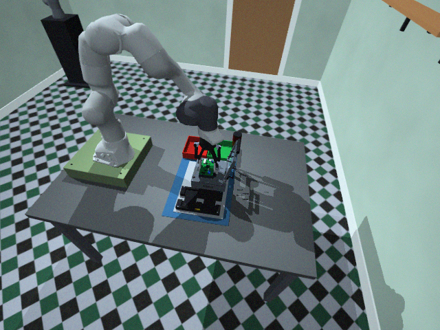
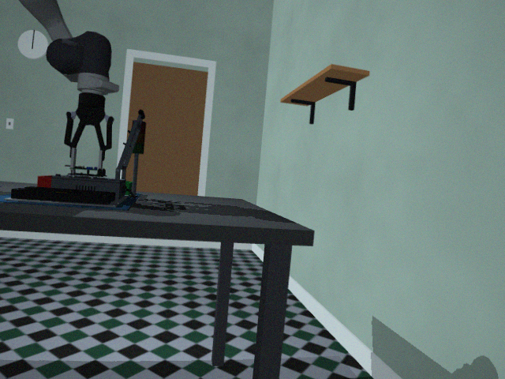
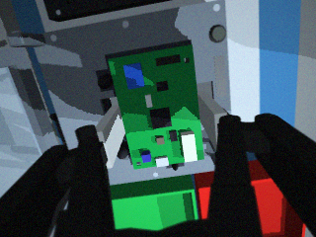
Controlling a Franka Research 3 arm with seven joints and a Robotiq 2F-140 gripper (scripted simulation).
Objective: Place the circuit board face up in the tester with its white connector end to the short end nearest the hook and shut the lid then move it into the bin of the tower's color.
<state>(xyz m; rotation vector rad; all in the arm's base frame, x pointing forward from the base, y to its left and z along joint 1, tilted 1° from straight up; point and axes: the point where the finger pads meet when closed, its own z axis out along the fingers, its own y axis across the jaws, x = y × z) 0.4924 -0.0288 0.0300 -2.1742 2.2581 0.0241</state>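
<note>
My gripper (image 1: pixel 206 163) (image 2: pixel 86 166) (image 3: pixel 160 112) is shut on the green circuit board (image 1: pixel 205 169) (image 2: pixel 83 167) (image 3: pixel 158 104), with one finger on each long edge. It holds the board face up and about level, a little above the grey tester (image 1: pixel 210 185) (image 2: pixel 81 181). The board's white connector (image 3: pixel 189 145) is at the end toward the bins. The tester's lid (image 1: pixel 229 161) (image 2: pixel 126 152) stands open, tilted up on the right side. The black tray (image 1: pixel 199 203) (image 2: pixel 61 193) lies in front of the tester, and both its pockets look empty.
A red bin (image 1: pixel 188 147) (image 3: pixel 269 197) and a green bin (image 1: pixel 225 144) (image 3: pixel 148 209) stand just behind the tester. The signal tower (image 1: pixel 236 136) (image 2: pixel 140 136) stands by the lid. All sit on a blue mat (image 1: pixel 170 209). The arm's green base (image 1: pixel 106 166) is at the left.
</note>
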